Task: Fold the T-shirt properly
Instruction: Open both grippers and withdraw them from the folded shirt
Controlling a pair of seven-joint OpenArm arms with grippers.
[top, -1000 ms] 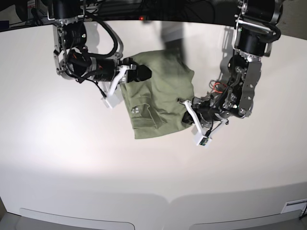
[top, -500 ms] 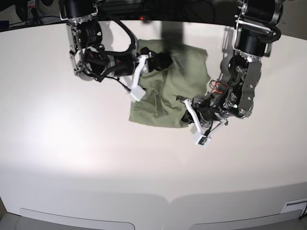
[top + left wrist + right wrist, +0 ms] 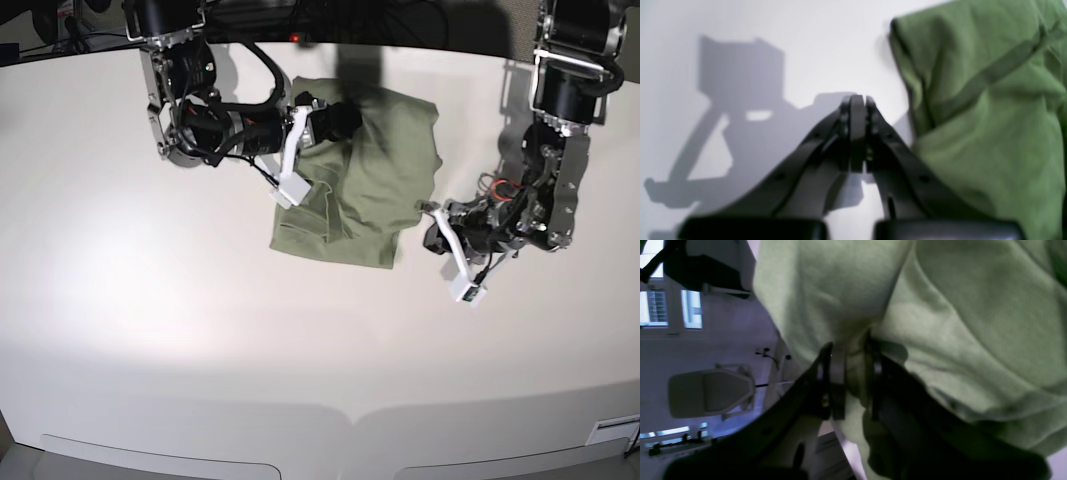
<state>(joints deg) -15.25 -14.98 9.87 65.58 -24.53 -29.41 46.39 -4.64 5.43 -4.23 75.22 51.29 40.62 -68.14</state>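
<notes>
Folding is under way, by my reading: the shirt (image 3: 365, 180) lies bunched into a rough rectangle on the far half of the table (image 3: 200, 350), and one layer is being carried over the rest. Nearest the base camera sits the left claw (image 3: 432, 222), jaws pressed together on nothing, moving just above bare table just off the shirt's near right corner. In its wrist view the cloth (image 3: 990, 116) fills the 3 o'clock side, its edge close beside the closed tips (image 3: 857, 103) but not touching. Farther back, the right claw (image 3: 335, 118) sits at the shirt's far left, around 11 o'clock on the cloth. Its wrist view shows the jaws narrowed on a pinch of green fabric (image 3: 940, 323), which drapes away toward 1 o'clock from the right claw (image 3: 853, 353). Next, I judge, the held layer needs laying flat and releasing with edges matched. The left claw would have to open before taking cloth again.
</notes>
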